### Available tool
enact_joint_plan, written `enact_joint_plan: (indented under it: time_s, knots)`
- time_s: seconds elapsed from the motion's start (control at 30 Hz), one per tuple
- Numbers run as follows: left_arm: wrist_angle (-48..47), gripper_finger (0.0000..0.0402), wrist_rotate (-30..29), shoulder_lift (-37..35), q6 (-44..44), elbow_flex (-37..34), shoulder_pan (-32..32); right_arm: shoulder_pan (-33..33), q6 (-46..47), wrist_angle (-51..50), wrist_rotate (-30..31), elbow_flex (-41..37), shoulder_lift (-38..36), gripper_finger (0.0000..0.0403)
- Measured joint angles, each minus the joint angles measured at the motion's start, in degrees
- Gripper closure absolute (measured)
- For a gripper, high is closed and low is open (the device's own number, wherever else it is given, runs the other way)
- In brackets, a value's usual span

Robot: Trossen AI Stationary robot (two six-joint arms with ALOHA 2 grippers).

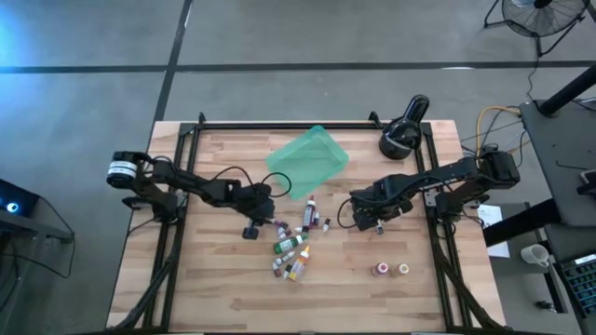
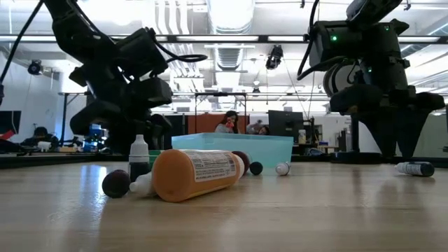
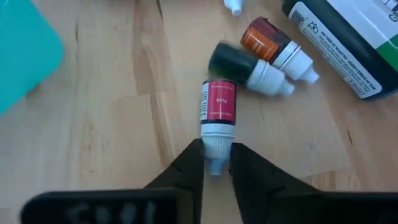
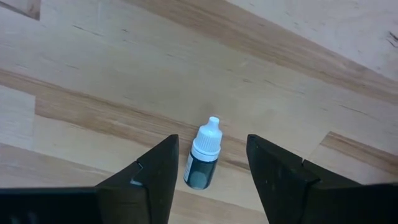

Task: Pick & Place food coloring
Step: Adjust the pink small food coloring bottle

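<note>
Food coloring bottles [image 1: 294,247] nr tray [image 1: 309,160]: light, hard, slick; left gripper [image 3: 216,163] clenched on pink bottle [image 3: 217,111] cap, right gripper [image 4: 210,163] released astride dark bottle [image 4: 202,162].

Tray [image 1: 308,160] lies at table [image 1: 205,279] centre rear; lamp-like device [image 1: 403,136] at the rear right corner, well apart from it; bottle cluster [image 1: 296,244] lies on the table just in front of the tray; two bottles [image 1: 391,269] sit apart to the front right (upright, side by side); left gripper [image 1: 267,221] at the cluster's left edge; right gripper [image 1: 378,225] right of the cluster, a lone bottle [image 4: 203,162] lying between its fingers.
</note>
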Motion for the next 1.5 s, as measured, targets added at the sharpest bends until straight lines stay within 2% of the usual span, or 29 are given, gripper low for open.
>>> enact_joint_plan:
  time_s: [0.1,0.23,0.33,0.47,0.57,0.73,0.8,0.93,1.2,1.37,1.5]
  knots:
    - [-1.6,0.0384,0.3,0.0,-2.1,1.1,0.0,0.0,0.0,0.0,0.0,0.0,0.0,0.0222]
    - [-2.2,0.0385,0.4,-0.5,-3.5,3.3,0.0,0.0,0.0,-0.1,0.0,0.0,0.0,0.0223]
    - [-8.8,0.0385,-2.7,-0.8,-3.4,5.9,0.2,0.0,-0.6,-0.1,0.0,0.0,0.0,0.0225]
    - [-24.3,0.0385,-5.6,-1.9,-2.4,10.3,1.4,0.0,-1.5,-0.2,0.0,0.0,0.0,0.0225]
    - [-41.1,0.0385,-6.6,-2.0,-4.1,15.3,2.3,0.0,-1.7,-0.3,0.0,0.0,0.0,0.0225]
    - [-63.9,0.0385,-16.0,-1.7,-5.4,22.9,2.6,0.0,-1.7,-0.2,0.3,0.0,0.0,0.0225]
    - [-70.4,0.0385,-19.0,-0.9,-5.6,25.0,3.1,0.0,-1.8,-0.2,1.4,0.0,0.0,0.0225]
    - [-78.8,0.0385,-19.8,2.3,-5.8,26.1,4.8,0.0,-2.8,0.0,3.0,-0.1,0.0,0.0225]
    - [-89.8,0.0385,-19.8,12.6,-5.8,24.7,5.4,0.0,-3.2,0.1,3.1,-0.4,0.0,0.0225]
    - [-87.8,0.0383,-19.8,17.7,-5.8,24.4,5.4,0.0,-3.2,0.1,3.1,-0.5,0.0,0.0225]
    - [-85.5,0.0369,-19.8,19.2,-5.8,24.3,5.4,0.0,-3.2,0.0,3.1,-0.5,0.0,0.0225]
